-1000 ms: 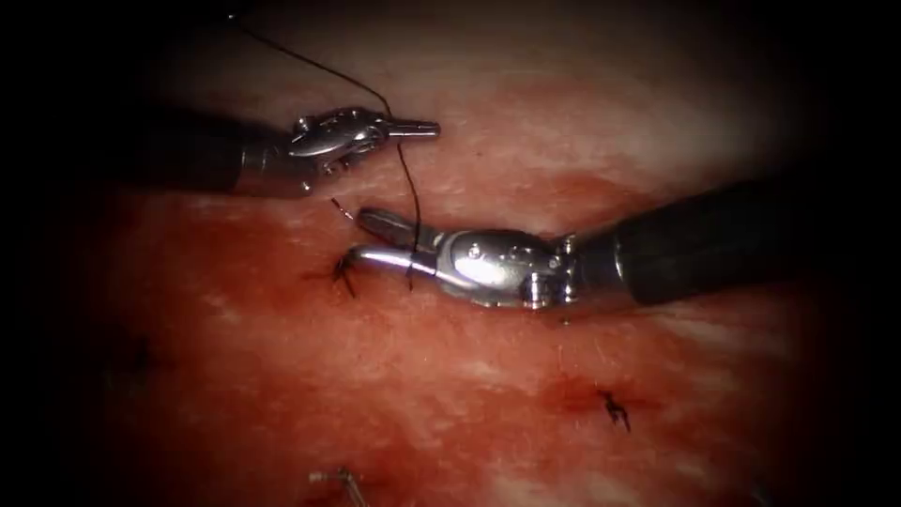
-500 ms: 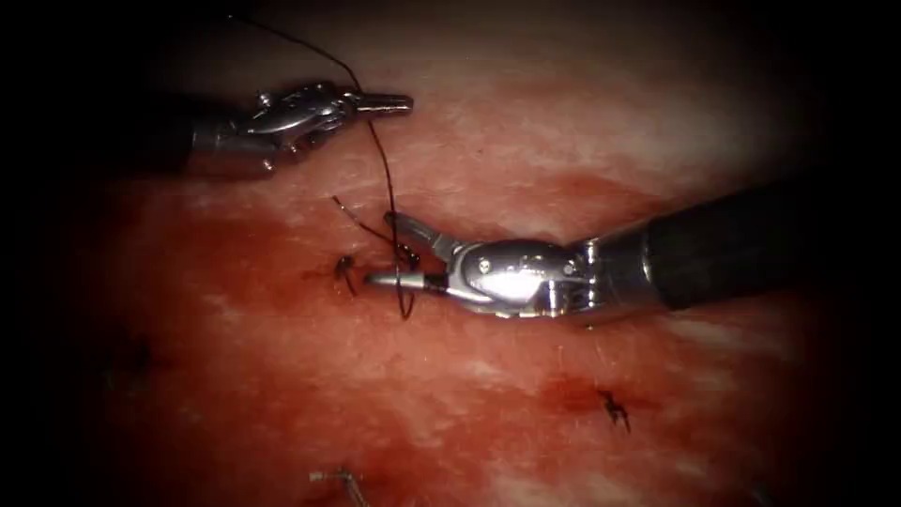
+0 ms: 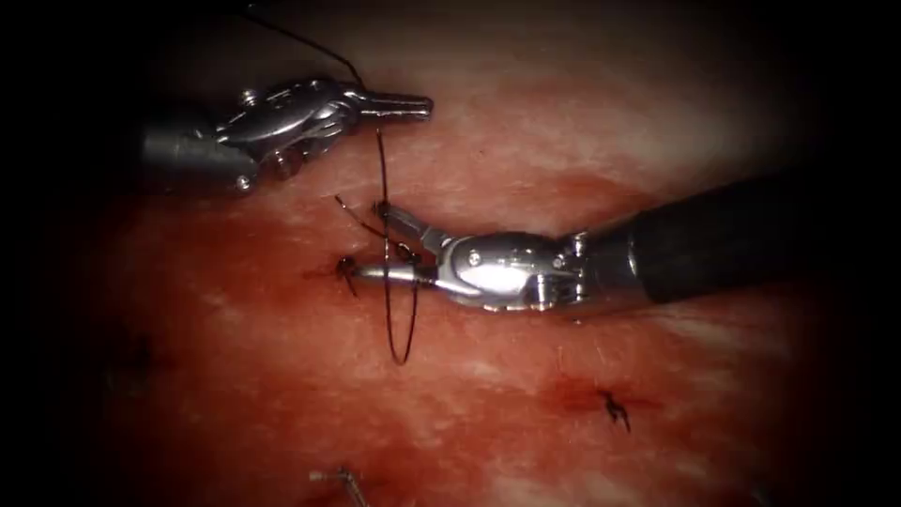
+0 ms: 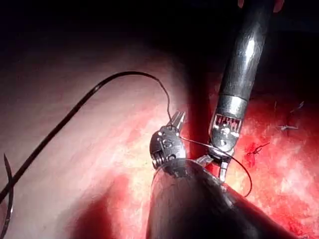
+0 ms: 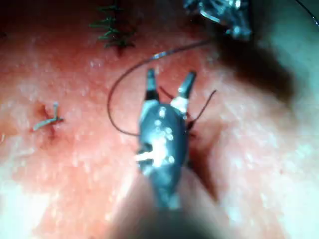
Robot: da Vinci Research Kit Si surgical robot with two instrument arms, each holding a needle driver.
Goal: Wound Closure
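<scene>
Dark thread (image 3: 383, 188) pinched in left hand (image 3: 413, 103) | loops between spread right hand (image 3: 375, 242) | holding nothing

I read no text, label, brand, number or sign anywhere here. The metal of my left tool (image 3: 399, 101) and my right tool (image 3: 371, 242) carries only screws and glare, as far as I can make out, and the tissue (image 3: 488, 394) bears no markings.
</scene>
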